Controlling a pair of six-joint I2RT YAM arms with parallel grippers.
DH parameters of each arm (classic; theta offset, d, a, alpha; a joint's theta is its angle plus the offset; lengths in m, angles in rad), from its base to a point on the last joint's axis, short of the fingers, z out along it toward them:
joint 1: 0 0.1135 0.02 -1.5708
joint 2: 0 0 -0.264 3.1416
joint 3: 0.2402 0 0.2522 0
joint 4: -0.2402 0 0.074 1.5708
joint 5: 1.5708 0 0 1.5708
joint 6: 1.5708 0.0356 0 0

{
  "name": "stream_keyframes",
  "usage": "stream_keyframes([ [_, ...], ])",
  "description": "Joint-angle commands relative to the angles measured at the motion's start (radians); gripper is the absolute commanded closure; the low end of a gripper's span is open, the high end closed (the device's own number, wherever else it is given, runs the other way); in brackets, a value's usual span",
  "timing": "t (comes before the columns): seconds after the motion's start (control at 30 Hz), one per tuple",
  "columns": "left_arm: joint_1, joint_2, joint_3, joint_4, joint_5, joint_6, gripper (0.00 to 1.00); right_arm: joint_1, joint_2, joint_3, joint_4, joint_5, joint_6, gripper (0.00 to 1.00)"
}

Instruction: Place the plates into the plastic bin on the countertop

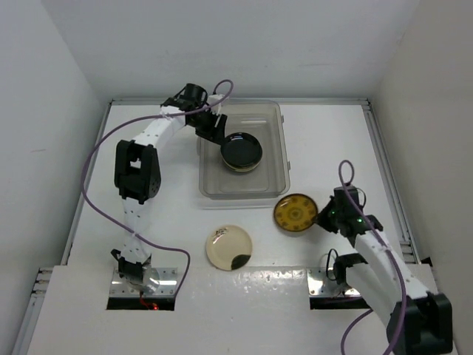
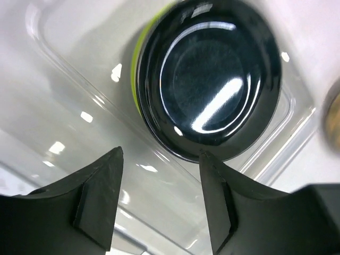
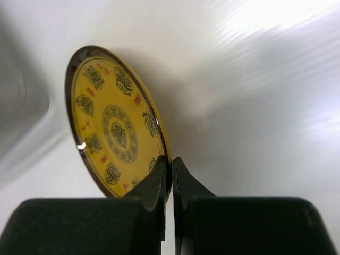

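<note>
- Left gripper (image 2: 162,154): jaws spread with nothing between them. It hangs over the far-left part of the plastic bin (image 1: 277,118).
- Black plate (image 2: 210,79): lies inside the bin, stacked on a lime green plate (image 2: 137,58) of which only an edge shows.
- Right gripper (image 3: 170,159): jaws pressed onto the right rim of the yellow patterned plate (image 3: 114,127), pinching only its thin edge.
- Yellow patterned plate: held just above the countertop (image 1: 170,222), near and right of the bin.
- Cream plate (image 1: 228,247): on the countertop, near side, outside the bin and untouched.
- Risk: the hold is a narrow edge pinch on a glazed rim, so the plate may pivot or slide out when raised.
- Risk: a sagging plate could strike the bin's near wall on the way over.
- Risk: the left arm occupies space above the bin, so the arms may collide if it does not withdraw.
- Risk: a drop from height onto the stacked plates may chip them.
</note>
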Motion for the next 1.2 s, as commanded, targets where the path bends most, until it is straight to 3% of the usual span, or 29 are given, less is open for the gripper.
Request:
stream_keyframes([
  [0.0,0.004,-0.057,0.102,-0.023,-0.012,0.025,0.38,-0.07,-0.111,0.11,-0.266,0.358,0.025,1.0],
  [0.1,0.039,-0.109,0.148,-0.023,0.022,0.025,0.37,-0.145,-0.103,0.226,-0.197,0.47,-0.036,1.0],
  [0.2,0.088,-0.176,0.148,-0.023,0.033,0.036,0.36,-0.13,-0.034,0.389,-0.044,0.472,-0.14,1.0],
  [0.33,0.188,-0.262,0.07,-0.023,0.011,0.047,0.35,-0.012,0.274,0.762,0.056,0.469,-0.245,1.0],
  [0.37,0.212,-0.276,0.027,-0.023,-0.001,0.057,0.35,0.064,0.351,0.801,0.102,0.45,-0.288,1.0],
  [0.5,0.373,-0.342,-0.104,-0.023,-0.021,0.057,0.35,0.171,0.577,0.993,0.223,0.247,-0.276,1.0],
  [0.53,0.399,-0.369,-0.131,-0.023,-0.021,0.057,0.35,0.195,0.708,1.022,0.22,0.196,-0.271,1.0],
  [0.6,0.467,-0.396,-0.206,-0.023,-0.033,0.067,0.35,0.227,0.791,1.152,0.184,0.145,-0.253,1.0],
  [0.63,0.487,-0.41,-0.23,-0.023,-0.033,0.076,0.35,0.238,0.9,1.176,0.178,0.122,-0.247,1.0],
  [0.77,0.564,-0.456,-0.315,-0.023,-0.021,0.099,0.35,0.234,1.043,1.285,0.171,0.041,-0.181,1.0],
  [0.97,0.633,-0.469,-0.341,-0.023,0.025,0.108,0.35,0.235,1.114,1.29,0.148,-0.033,-0.147,0.97],
  [1.0,0.633,-0.469,-0.341,-0.023,0.025,0.108,0.35,0.237,1.117,1.28,0.145,-0.038,-0.145,0.78],
  [1.1,0.642,-0.46,-0.332,-0.023,0.036,0.108,0.35,0.231,1.145,1.336,0.13,-0.156,-0.174,0.38],
  [1.13,0.642,-0.46,-0.323,-0.023,0.045,0.108,0.35,0.241,1.16,1.366,0.033,-0.166,-0.241,0.15],
  [1.17,0.642,-0.46,-0.323,-0.023,0.045,0.108,0.35,0.252,1.16,1.395,-0.008,-0.165,-0.274,0.04],
])
